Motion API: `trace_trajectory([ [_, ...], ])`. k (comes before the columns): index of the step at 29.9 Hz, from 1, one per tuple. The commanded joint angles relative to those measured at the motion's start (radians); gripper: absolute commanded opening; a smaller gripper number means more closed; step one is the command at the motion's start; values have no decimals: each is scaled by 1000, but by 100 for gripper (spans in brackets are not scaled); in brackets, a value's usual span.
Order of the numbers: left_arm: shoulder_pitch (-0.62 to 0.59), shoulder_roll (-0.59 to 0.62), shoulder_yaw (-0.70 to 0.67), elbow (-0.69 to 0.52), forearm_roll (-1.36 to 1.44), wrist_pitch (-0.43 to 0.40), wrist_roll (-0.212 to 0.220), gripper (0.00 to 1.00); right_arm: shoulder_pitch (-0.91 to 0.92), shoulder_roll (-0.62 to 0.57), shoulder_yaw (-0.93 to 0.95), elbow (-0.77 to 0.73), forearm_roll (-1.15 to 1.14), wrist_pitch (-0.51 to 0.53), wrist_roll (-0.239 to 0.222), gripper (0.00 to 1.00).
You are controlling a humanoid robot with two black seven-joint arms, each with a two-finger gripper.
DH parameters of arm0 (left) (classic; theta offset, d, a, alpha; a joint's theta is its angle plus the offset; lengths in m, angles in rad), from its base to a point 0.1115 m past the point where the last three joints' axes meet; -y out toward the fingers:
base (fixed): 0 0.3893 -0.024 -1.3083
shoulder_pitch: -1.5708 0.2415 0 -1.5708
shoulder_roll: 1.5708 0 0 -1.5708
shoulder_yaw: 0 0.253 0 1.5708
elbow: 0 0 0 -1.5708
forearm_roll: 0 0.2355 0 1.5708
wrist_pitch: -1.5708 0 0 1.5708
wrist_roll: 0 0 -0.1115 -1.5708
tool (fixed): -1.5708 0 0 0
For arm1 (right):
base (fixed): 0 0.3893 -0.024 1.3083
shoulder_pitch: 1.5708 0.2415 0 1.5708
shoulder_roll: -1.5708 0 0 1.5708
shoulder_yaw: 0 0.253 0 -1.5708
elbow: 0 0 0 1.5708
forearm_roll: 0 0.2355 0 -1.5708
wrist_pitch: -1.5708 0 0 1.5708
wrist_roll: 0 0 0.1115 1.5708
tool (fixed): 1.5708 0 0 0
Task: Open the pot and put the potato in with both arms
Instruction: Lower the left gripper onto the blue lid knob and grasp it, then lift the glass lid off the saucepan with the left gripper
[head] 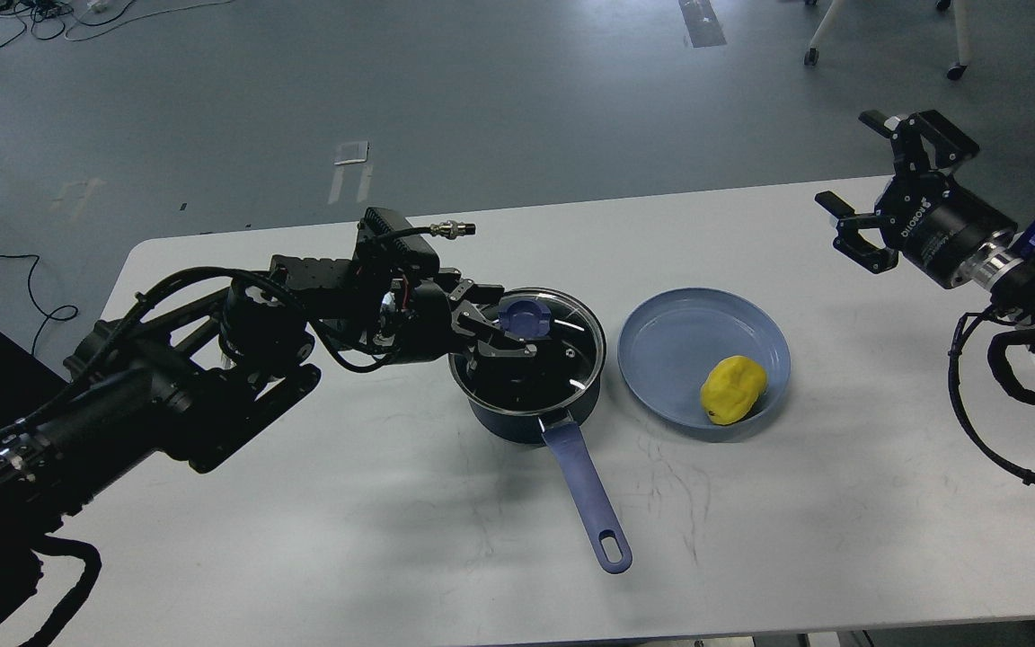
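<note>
The navy pot stands at the middle of the white table, glass lid on it, its periwinkle handle pointing toward me. My left gripper reaches in from the left, low over the lid. Its fingers are spread on either side of the blue knob, and I see no squeeze on it. The yellow potato lies in the shallow blue plate just right of the pot. My right gripper hangs open and empty above the table's far right corner, far from the potato.
The table's far edge runs behind the pot, with grey floor beyond. Cables loop from my right arm over the table's right edge. Chair legs on castors stand on the floor at the far right.
</note>
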Motion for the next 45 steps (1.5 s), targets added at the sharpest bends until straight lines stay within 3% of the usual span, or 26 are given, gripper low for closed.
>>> trace_trajectory([
  [1,3,-3,0,16,0,0,0,98,-1,0,0,1,-1,0,0,100],
  [22,0,-37,0,31,1,0,0,90,-2,0,-3,3,-1,0,0,100],
  [26,0,-37,2,37,3,0,0,70,-2,0,-3,3,-1,0,0,100],
  [29,0,-37,2,42,4,0,0,63,-2,0,-3,3,-1,0,0,100],
  [30,0,-37,2,42,4,0,0,58,-2,0,-3,3,-1,0,0,100],
  [31,0,-37,2,42,6,0,0,45,-2,0,-3,3,-1,0,0,100],
  [33,-1,-37,2,42,6,0,0,34,-2,1,-3,3,-1,0,0,100],
  [42,-65,-8,0,-19,-2,-8,0,35,-2,0,-3,3,-1,0,0,100],
  [45,-93,102,0,-69,-5,-8,0,35,-2,0,-3,3,-1,0,0,100],
])
